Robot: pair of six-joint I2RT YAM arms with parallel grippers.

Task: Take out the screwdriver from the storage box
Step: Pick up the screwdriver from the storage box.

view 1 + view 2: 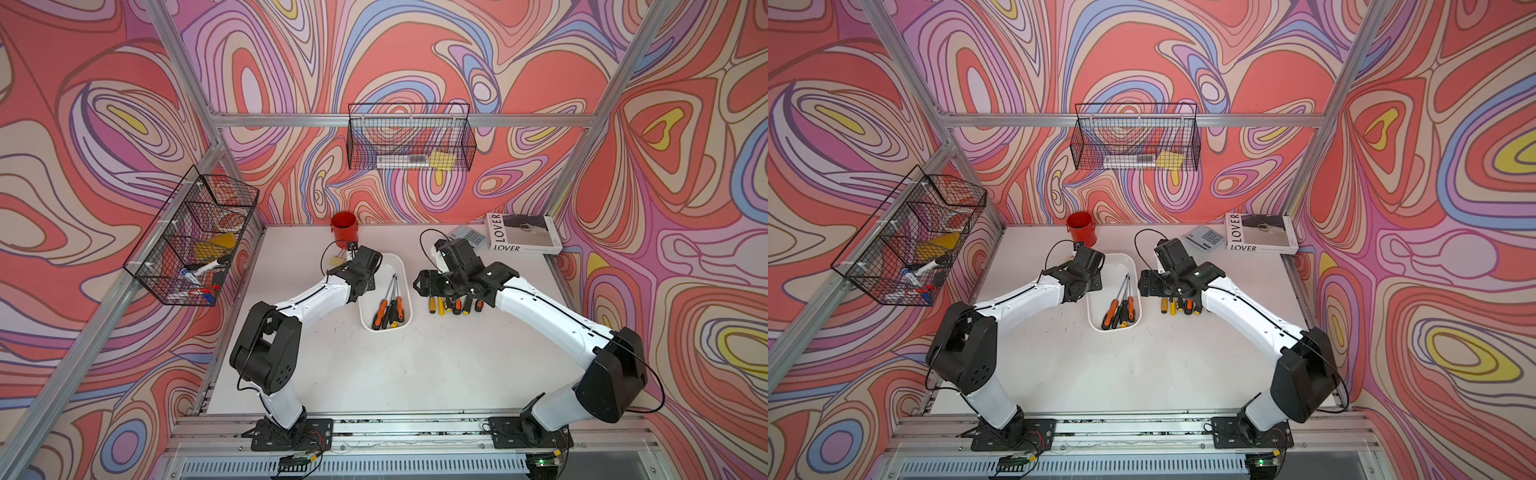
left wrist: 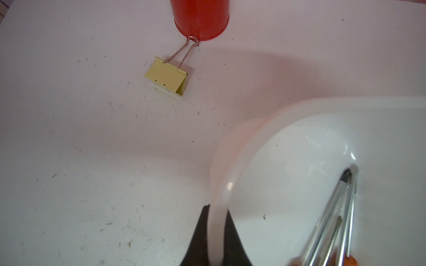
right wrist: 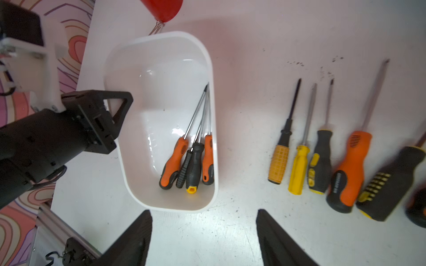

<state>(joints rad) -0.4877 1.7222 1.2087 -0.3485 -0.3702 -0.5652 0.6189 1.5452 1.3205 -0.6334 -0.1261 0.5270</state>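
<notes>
Left wrist view: left gripper (image 2: 216,238) clamps the storage box (image 2: 288,147) rim; right wrist view: right gripper (image 3: 204,213) is partly open, empty, beside it.

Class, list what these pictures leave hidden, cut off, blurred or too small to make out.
- Top views: the white right arm covers the shafts of the loose orange, yellow and black screwdrivers.
- Left wrist view: the edge cuts off the handles of the steel-shafted screwdrivers in the shallow white plastic tub.
- Top views: items in the back black wire basket, too small to name.
</notes>
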